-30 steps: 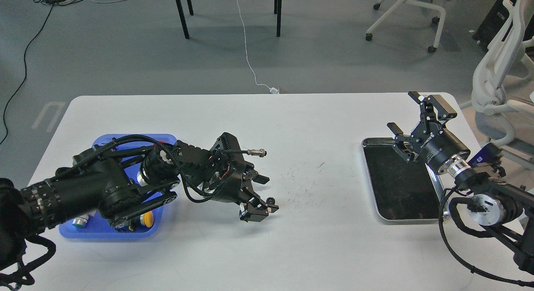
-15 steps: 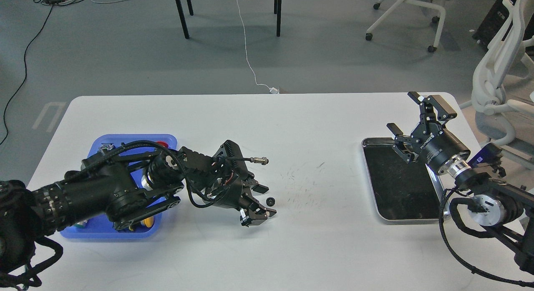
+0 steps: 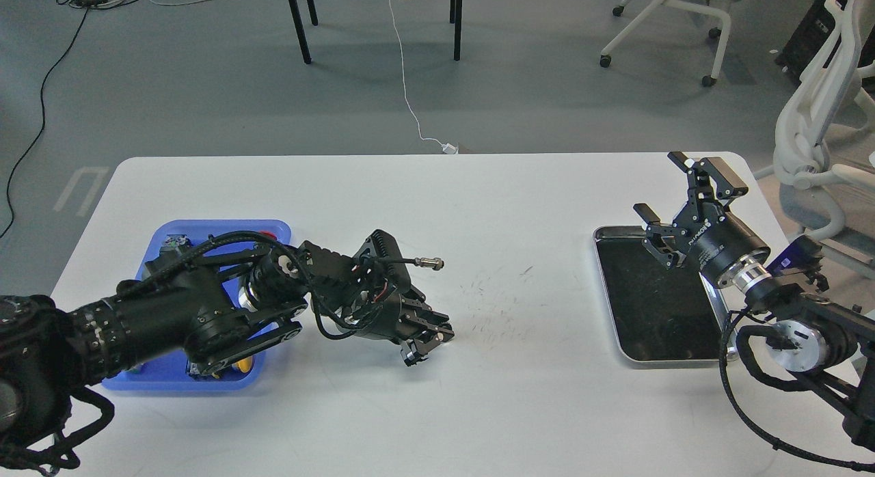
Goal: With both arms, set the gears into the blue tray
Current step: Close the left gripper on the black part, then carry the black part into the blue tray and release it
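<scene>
Since the gear is hidden, presumably pinched within the clenched left gripper (image 3: 434, 335) on the table (image 3: 478, 395), it may slip before reaching the blue tray (image 3: 273, 228); right gripper (image 3: 673, 203) spread, empty.

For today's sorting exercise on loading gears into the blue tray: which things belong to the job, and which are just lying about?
Job: blue tray, left gripper, right gripper. No gear shows clearly.
Lying about: metal tray, white chair, floor cable.
</scene>
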